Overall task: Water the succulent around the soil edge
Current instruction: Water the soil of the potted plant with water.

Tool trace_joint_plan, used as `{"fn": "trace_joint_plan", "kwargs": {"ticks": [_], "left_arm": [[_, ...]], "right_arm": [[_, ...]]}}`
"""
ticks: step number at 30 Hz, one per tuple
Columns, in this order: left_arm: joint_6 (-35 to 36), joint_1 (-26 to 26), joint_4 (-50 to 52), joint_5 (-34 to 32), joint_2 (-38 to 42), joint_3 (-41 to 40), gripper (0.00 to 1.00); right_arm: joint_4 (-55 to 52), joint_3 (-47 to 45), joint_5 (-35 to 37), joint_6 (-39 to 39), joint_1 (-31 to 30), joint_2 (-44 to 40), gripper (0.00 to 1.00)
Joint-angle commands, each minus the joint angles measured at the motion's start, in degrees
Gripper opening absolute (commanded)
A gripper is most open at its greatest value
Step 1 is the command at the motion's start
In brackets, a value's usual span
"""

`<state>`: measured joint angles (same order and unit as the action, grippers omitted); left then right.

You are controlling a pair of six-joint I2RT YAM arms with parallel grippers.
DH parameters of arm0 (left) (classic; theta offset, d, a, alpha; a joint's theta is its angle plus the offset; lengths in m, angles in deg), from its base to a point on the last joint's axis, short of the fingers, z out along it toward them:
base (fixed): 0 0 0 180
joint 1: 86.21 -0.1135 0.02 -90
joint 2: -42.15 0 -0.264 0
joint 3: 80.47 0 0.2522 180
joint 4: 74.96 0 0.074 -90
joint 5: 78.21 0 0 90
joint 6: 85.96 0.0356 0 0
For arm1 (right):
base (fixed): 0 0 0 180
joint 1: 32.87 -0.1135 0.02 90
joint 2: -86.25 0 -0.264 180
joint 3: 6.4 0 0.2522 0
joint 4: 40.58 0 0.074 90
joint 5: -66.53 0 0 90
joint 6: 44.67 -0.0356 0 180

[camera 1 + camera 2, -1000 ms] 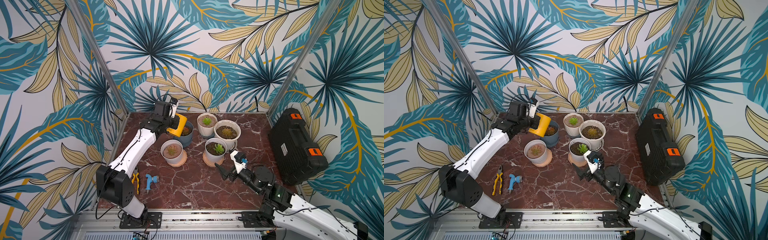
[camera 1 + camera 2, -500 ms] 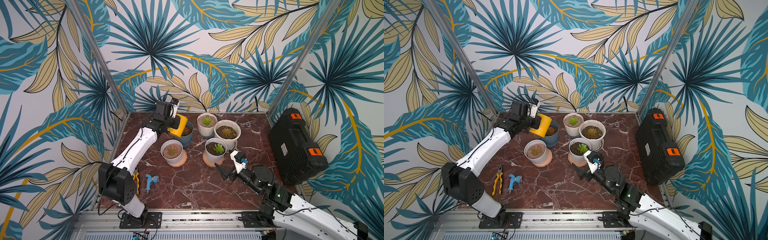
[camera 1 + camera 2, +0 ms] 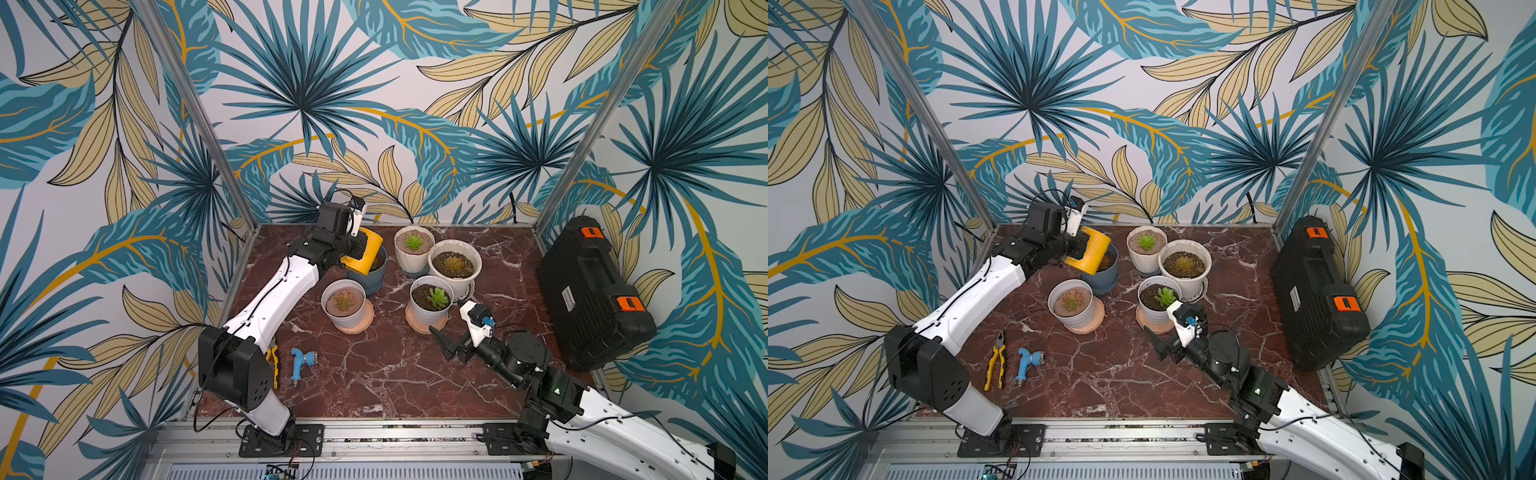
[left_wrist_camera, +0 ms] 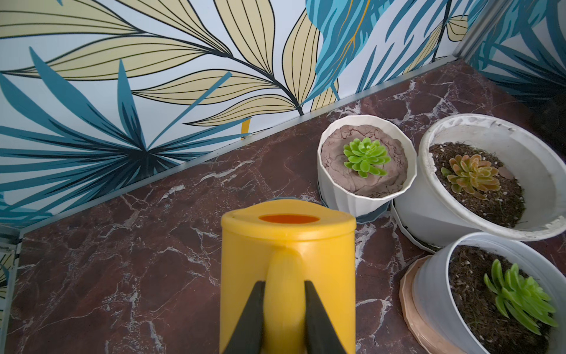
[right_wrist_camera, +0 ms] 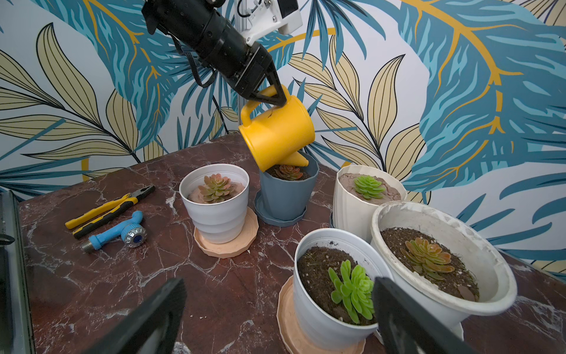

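Gripping yellow watering can point(image 5: 277, 135) handle with left gripper point(image 4: 284, 286), spout point(image 5: 295, 160) tipped rightward from jaws over blue pot point(image 5: 286, 196) soil edge; right gripper point(image 5: 278, 283) agape, nearer.

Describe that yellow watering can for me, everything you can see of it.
The yellow watering can looks like smooth plastic: a round body, a loop handle, a short cone spout and an oval filling hole on top. The left gripper is shut on its handle, holding it in the air, tipped spout-down over the blue-grey pot. The spout tip hangs near the pot's rim, beside the reddish succulent; no water stream shows.
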<state>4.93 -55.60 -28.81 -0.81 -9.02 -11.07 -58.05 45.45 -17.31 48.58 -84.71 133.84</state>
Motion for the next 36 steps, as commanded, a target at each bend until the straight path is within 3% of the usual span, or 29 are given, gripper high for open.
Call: {"fn": "trace_joint_plan", "kwargs": {"ticks": [1,12,22,29,36], "left_arm": [[0.8,-0.4,-1.4,-1.2,0.0,3.3,0.0],[0.8,-0.4,-3.9,-2.6,0.6,3.5,0.0],[1.1,-0.4,-22.1,-7.1,8.4,-2.1,0.0],[0.0,-0.5,-36.0,-4.1,12.7,-9.6,0.0],[-0.9,-0.4,-36.7,-4.2,10.3,-10.1,0.0]], "right_arm": [[-0.1,0.1,0.2,0.0,-0.1,-0.5,0.99],[-0.3,0.1,0.1,0.1,-0.1,-0.7,1.0],[0.8,-0.8,0.4,0.1,-0.2,-1.8,1.0],[6.5,-6.1,3.0,0.0,-0.1,-9.1,1.0],[10.5,-10.4,6.3,0.4,-0.1,-16.7,1.0]]}}
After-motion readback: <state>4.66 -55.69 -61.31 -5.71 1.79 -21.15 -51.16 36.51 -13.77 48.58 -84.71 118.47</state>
